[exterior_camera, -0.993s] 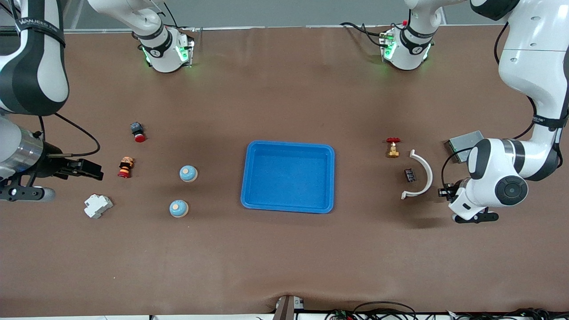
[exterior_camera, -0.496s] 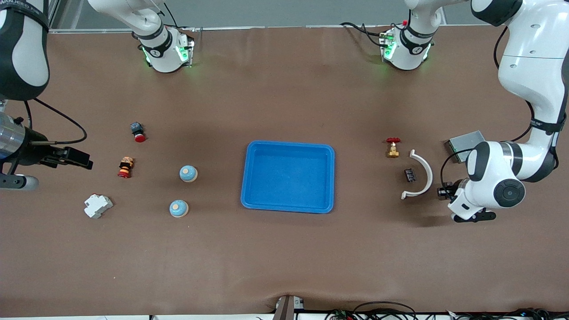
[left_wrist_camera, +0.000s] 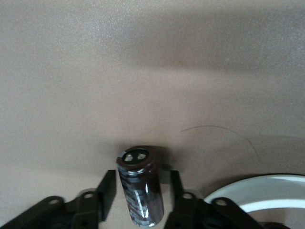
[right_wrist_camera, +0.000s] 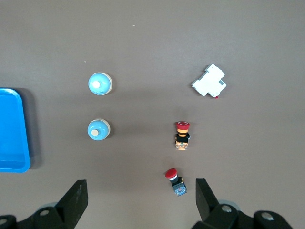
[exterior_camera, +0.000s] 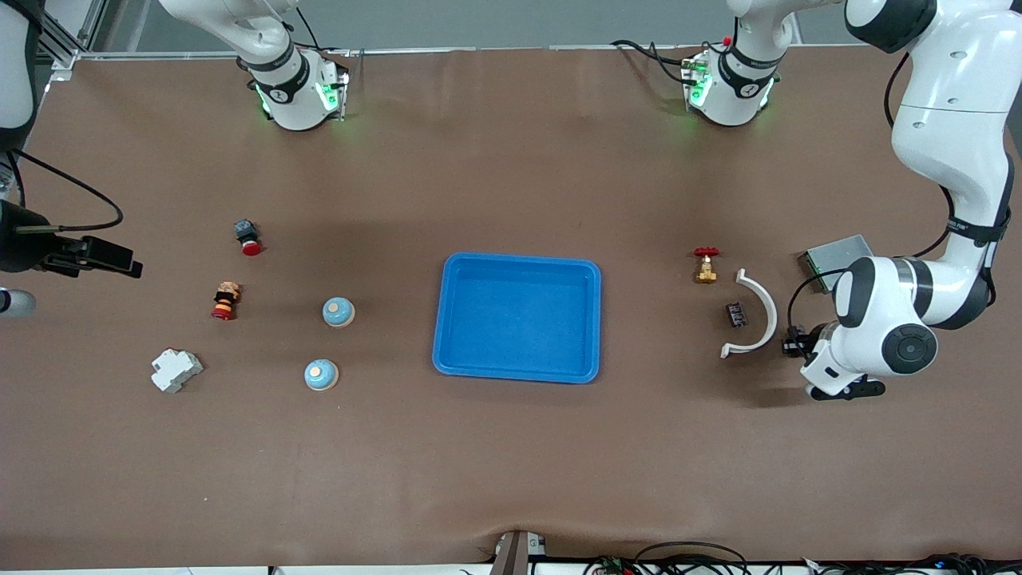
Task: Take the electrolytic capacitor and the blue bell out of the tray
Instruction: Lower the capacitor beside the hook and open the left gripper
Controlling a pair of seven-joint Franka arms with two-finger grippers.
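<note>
A dark cylindrical capacitor (left_wrist_camera: 140, 188) lies on the table between the fingers of my left gripper (left_wrist_camera: 141, 180), which is open with a gap on each side. In the front view the left gripper (exterior_camera: 792, 345) sits low beside the white arc and the hand hides the capacitor. Two blue dome bells stand between the blue tray (exterior_camera: 595, 319) and the right arm's end, one (exterior_camera: 338, 311) farther from the front camera than the other (exterior_camera: 321, 374). Both bells show in the right wrist view (right_wrist_camera: 100, 83) (right_wrist_camera: 98, 129). My right gripper (exterior_camera: 120, 259) is open and empty, high over the table's end (right_wrist_camera: 138, 200).
A white curved arc (exterior_camera: 758, 315), a small black part (exterior_camera: 736, 314), a red-handled brass valve (exterior_camera: 706, 265) and a grey box (exterior_camera: 830, 254) lie near the left gripper. A white breaker (exterior_camera: 176, 370) and two red push buttons (exterior_camera: 225, 300) (exterior_camera: 247, 236) lie near the bells.
My right gripper has moved away from the push buttons, toward the right arm's end of the table and toward the bases. My left hand has shifted slightly toward the white arc.
</note>
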